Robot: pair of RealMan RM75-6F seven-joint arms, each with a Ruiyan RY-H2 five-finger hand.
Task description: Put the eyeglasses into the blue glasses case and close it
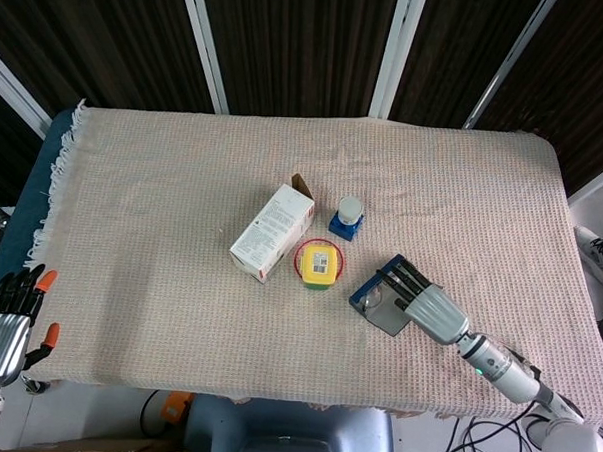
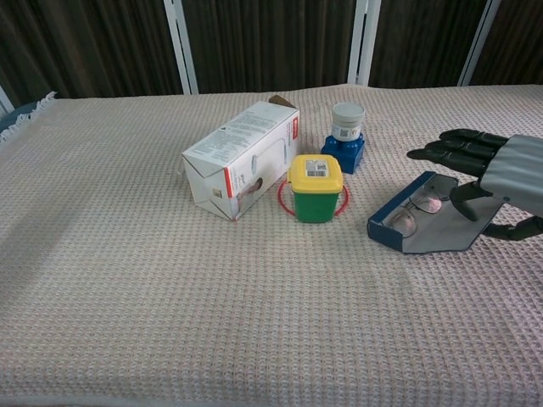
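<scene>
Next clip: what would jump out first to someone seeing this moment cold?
The right hand at the table's right side, fingers stretched over the open blue glasses case with the eyeglasses lying inside it. Then the cluster at mid-table: a white carton on its side, a yellow-lidded green tub and a small white jar on a blue block.
</scene>
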